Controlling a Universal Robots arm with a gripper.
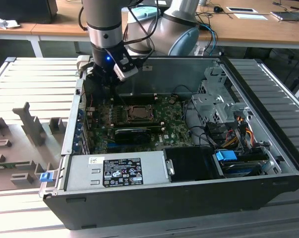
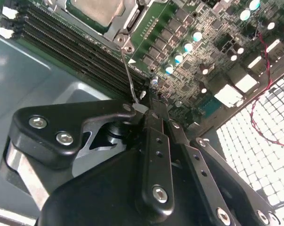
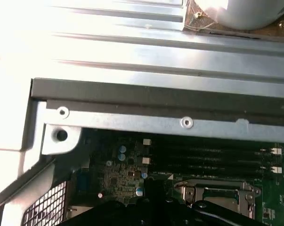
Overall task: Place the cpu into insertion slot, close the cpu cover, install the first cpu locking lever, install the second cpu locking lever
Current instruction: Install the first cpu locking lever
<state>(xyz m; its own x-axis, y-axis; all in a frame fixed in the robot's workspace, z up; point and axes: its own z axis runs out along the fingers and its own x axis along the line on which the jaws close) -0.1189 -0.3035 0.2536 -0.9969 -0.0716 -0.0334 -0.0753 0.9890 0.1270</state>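
Black claw (image 2: 142, 107) shut, tip touching thin silver wire locking lever (image 2: 127, 70) — lever-install step in hand. Probably needs pushing down flat and latching — careful arc.

My pincer (image 2: 142, 108) is black, with shiny silver screws. The thin wire lever (image 2: 127, 73) is silver. The flat green circuit board (image 2: 189, 42) has little pale blue dots all over. The small square cpu chip (image 2: 97, 9) is pale tan-silver. Its metal cover frame (image 2: 126, 22) is silver-grey. A thin red wire (image 2: 266, 80) curls over a white mesh of tiny squares (image 2: 255, 150).
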